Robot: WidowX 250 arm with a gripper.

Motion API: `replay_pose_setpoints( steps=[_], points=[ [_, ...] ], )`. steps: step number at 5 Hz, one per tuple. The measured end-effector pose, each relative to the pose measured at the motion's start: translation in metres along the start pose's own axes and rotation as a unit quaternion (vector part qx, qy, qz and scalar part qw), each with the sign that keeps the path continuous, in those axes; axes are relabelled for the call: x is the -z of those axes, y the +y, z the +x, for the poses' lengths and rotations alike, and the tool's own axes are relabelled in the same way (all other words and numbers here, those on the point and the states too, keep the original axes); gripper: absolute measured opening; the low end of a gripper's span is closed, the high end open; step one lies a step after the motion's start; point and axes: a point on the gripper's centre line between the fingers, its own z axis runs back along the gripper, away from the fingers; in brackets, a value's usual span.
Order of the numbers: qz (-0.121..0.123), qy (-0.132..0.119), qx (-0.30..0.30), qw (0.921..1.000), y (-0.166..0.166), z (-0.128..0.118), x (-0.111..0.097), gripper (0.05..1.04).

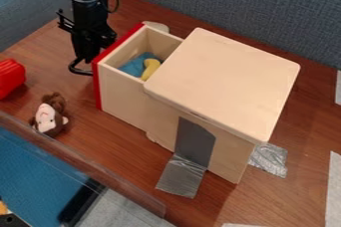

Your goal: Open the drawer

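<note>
1. One relation matters: the drawer point(125, 97) lies to the right of the gripper point(85, 57) in the camera view, its red front point(98, 86) right beside it.
2. Drawer is seen well pulled out of the wooden cabinet point(226, 81); a blue item point(135, 65) and a yellow item point(150, 68) are exposed inside.
3. Slide axis: runs from the cabinet toward the view's upper left. The red front is set across it.
4. Black handle point(80, 72) is seen on the outer side of the front, at the gripper's lower end. Contact can't be confirmed.
5. Finger state: cannot be told, wide or narrow. No grip should be assumed.
6. Only one arm, already placed on the handle side; no reach around the cabinet should be needed.
7. Task judged done or nearly so. If more travel is wanted, pull should be kept along the slide axis; a skewed pull could jam the drawer or twist the cabinet. Otherwise, handle should be cleared before the arm is backed off.
</note>
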Motion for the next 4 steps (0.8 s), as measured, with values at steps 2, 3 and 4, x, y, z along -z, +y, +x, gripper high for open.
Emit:
replay_pose_setpoints(
  steps=[2, 3, 4],
  points=[
    [-0.012, 0.005, -0.007, 0.9999, 0.005, -0.003, -0.001, 0.145],
    [-0.015, 0.010, -0.010, 0.9998, 0.005, -0.003, -0.004, 0.356],
    [-0.010, -0.022, -0.004, 0.9997, 0.008, 0.004, -0.026, 0.647]
  ],
)
